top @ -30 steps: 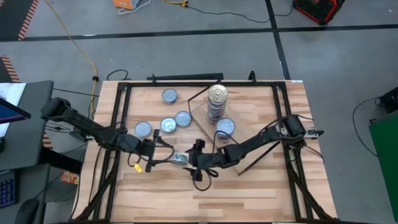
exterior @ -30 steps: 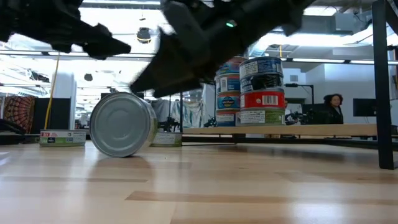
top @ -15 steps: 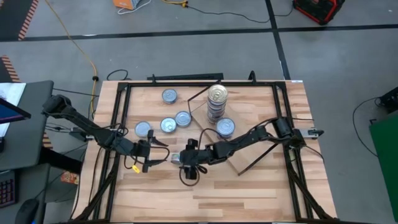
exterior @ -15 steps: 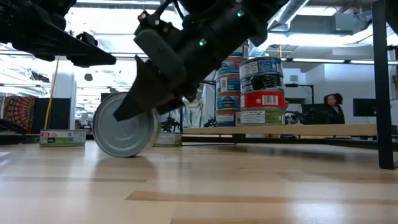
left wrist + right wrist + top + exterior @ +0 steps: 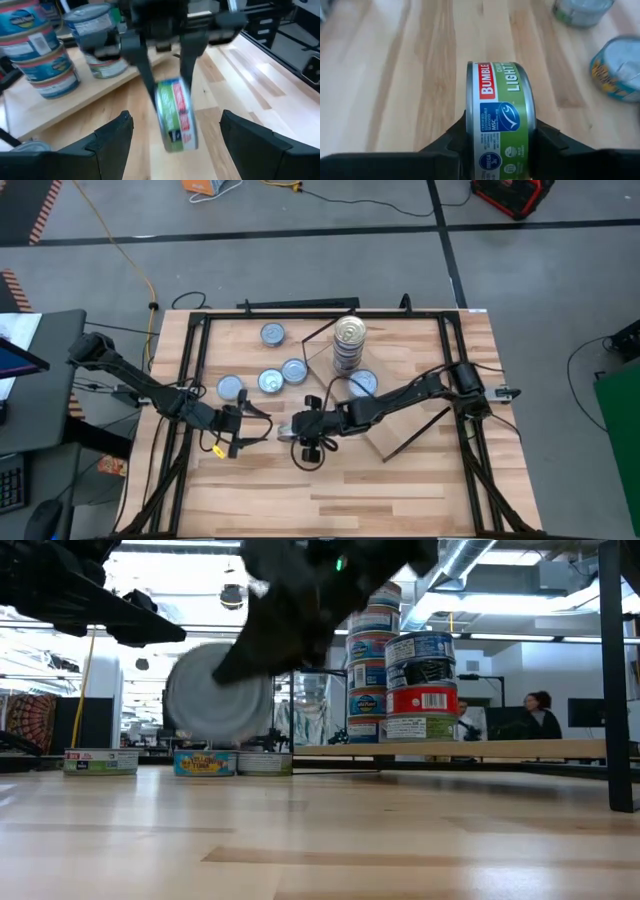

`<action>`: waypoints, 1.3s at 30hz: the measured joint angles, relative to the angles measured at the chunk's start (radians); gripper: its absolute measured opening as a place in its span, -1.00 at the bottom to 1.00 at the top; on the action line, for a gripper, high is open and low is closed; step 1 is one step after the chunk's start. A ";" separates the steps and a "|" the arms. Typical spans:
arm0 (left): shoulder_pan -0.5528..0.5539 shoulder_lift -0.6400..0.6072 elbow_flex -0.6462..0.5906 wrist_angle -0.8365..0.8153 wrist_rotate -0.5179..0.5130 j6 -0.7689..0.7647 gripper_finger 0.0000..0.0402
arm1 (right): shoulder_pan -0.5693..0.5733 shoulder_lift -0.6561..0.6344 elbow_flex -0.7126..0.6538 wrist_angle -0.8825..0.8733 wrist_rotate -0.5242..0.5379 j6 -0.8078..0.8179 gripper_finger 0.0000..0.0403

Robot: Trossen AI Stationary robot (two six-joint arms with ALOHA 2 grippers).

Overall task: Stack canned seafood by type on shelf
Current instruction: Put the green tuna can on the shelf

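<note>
My right gripper is shut on a green-labelled tin of canned seafood, which hangs on edge above the table's middle. To its left, my left gripper stands open, facing the tin without touching it. The shelf lies right of centre. On it stand a tall stack of tins and a shorter one. Several loose tins lie flat on the tabletop at the far left. My right gripper pinches the tin between its two fingers, one on each flat end. The fingers slant down from the table's right. The tin is lifted clear of the table, on edge, with its label band facing the wrist camera.
Dark frame rails run along the table's left, right and far sides. Bare planks lie toward the near edge. A person sits in the room beyond the table.
The tin stood on edge on the table. My right gripper has come toward the left over it, shut on its two flat ends and lifted it clear, a little toward the far edge. The tin stays on edge.
</note>
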State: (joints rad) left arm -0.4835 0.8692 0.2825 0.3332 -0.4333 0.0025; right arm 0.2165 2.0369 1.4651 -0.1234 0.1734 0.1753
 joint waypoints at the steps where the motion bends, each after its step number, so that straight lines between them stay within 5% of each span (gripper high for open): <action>1: 0.003 0.000 0.000 0.006 -0.009 0.000 0.45 | 0.000 -0.014 0.000 0.000 0.000 0.000 -0.22; 11: 0.029 0.000 0.001 0.023 -0.054 -0.133 0.45 | 0.007 -0.158 -0.001 -0.143 -0.021 -0.042 -0.17; 18: 0.030 0.000 0.039 0.038 -0.189 -0.203 0.45 | -0.012 -0.242 0.000 -0.298 -0.063 -0.044 -0.21; 27: 0.030 0.114 0.040 0.201 -0.088 -0.162 0.45 | -0.047 -0.289 0.000 -0.455 -0.242 0.040 -0.21; 39: 0.030 0.221 0.040 0.330 -0.094 -0.252 0.45 | -0.041 -0.361 0.000 -0.680 -0.301 0.142 -0.21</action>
State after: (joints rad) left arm -0.4538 1.0902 0.3229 0.6634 -0.5272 -0.2493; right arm 0.1754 1.6761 1.4647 -0.8038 -0.1281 0.3173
